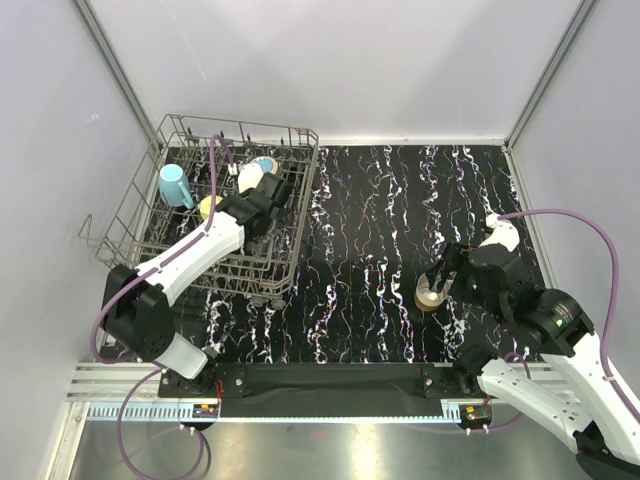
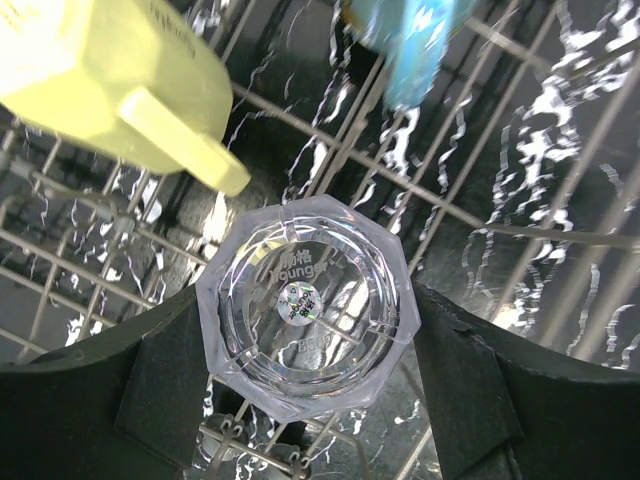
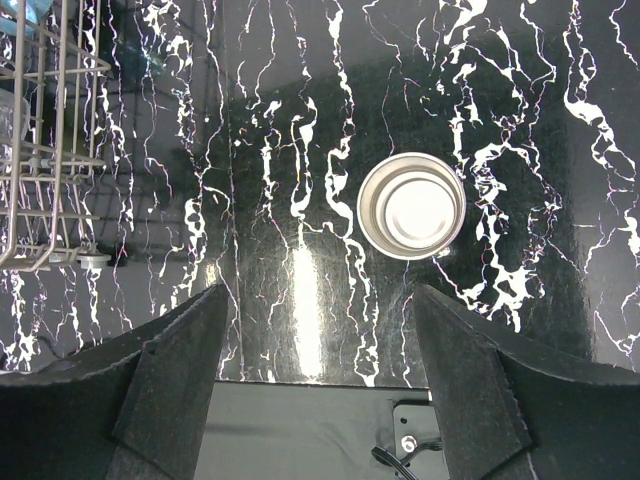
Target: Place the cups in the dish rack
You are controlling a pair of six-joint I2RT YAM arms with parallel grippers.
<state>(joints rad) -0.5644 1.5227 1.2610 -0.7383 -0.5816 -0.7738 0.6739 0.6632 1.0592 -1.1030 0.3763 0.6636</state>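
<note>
Left gripper (image 2: 305, 295) is clamping the clear glass tumbler (image 2: 300, 312) inside the dish rack (image 1: 135, 210), far-left corner of the bench. Right gripper (image 3: 320, 295) is hovering with jaws wide apart, gripping nothing (metal cup (image 3: 411, 205) is standing near the right edge).

Laboratory robot test cell. Enclosed by plain white panels (image 1: 350, 60) on aluminium corner posts (image 1: 114, 62). Floored with a black marbled tabletop (image 1: 370, 300). Fitted with a left arm (image 1: 195, 255) and a right arm (image 1: 545, 395) bolted at the near edge beside a metal rail (image 1: 110, 385), purple cables (image 1: 590, 222) exposed.

rack (image 1: 250, 133) x1, mugs (image 1: 176, 185) x3, glass tumbler (image 2: 305, 300) x1, metal cup (image 3: 411, 206) x1, robot arms (image 1: 195, 255) x2
</note>
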